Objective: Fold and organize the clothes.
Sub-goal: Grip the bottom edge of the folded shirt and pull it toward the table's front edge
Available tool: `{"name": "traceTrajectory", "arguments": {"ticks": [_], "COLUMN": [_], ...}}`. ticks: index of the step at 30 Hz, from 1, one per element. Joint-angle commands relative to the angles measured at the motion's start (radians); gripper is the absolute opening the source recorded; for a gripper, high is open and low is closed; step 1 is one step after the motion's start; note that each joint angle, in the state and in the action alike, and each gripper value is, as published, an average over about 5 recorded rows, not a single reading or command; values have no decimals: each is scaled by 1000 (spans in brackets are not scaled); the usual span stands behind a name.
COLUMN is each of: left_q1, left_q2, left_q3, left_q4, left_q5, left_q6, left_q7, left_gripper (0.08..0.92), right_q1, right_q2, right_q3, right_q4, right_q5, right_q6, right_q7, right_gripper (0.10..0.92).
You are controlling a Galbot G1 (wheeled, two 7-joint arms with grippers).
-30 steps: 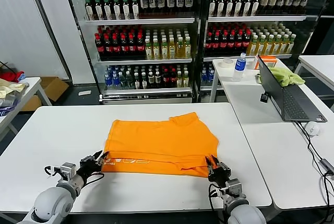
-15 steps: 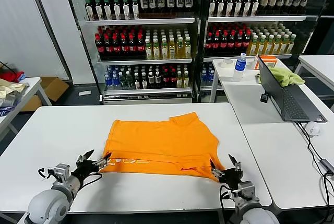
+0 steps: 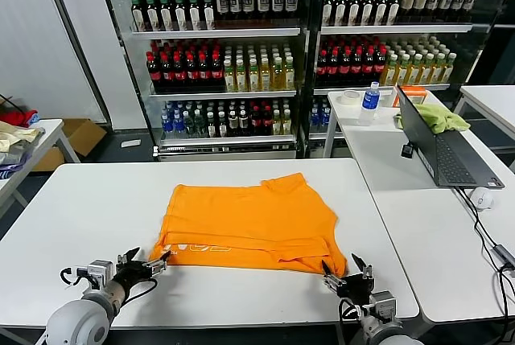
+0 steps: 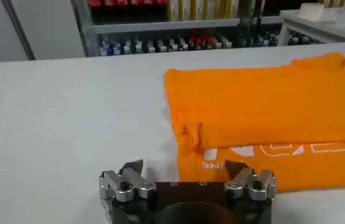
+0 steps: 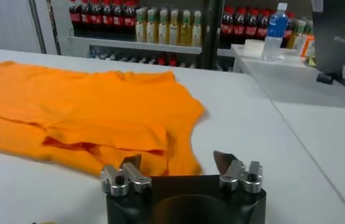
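- I have the shirt (image 3: 251, 224) lying flat on the tabletop (image 3: 88, 216), part-folded, with a band doubled over along the hem edge nearest me and the white lettering showing near my left pincer.
- My left pincer (image 3: 143, 267) sits low on the tabletop at the shirt's near left corner, jaws spread and empty; in its wrist view the cloth (image 4: 269, 115) lies ahead and to one side, its corner reaching in between the fingers.
- My right pincer (image 3: 348, 278) rests just beyond the near right corner, jaws also apart and holding nothing; the rumpled corner (image 5: 99, 115) lies just in front of it.
- I judge one fold is laid down and let go, so I am between folds.
- Next I would pick fresh grip points, likely the two side edges or the corners ahead of each pincer, and take both layers together.
- The doubled band looks loose and wrinkled at the right corner, so a shallow pinch may catch only the top layer.
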Motion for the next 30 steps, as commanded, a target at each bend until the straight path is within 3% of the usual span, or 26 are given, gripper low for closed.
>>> {"name": "traceTrajectory", "arguments": {"ticks": [1, 16, 24, 30], "left_q1": [14, 19, 158, 289], "left_q2": [-4, 4, 24, 31], "left_q3": [7, 27, -36, -96], "left_q4": [-15, -18, -142, -266], "left_q5": [5, 32, 28, 21], "left_q6": [47, 50, 50, 50], "left_q7": [-29, -21, -21, -27], "left_gripper": [740, 307, 104, 80], "right_q1": [-10, -16, -121, -203], "right_q2": [1, -10, -70, -102], "right_q3": [0, -2, 53, 102], "right_q4": [-2, 8, 102, 184], "right_q5": [37, 59, 67, 72], "right_q6": [-7, -33, -59, -58], "right_q7": [0, -21, -64, -67], "right_gripper": [541, 127, 107, 107]}}
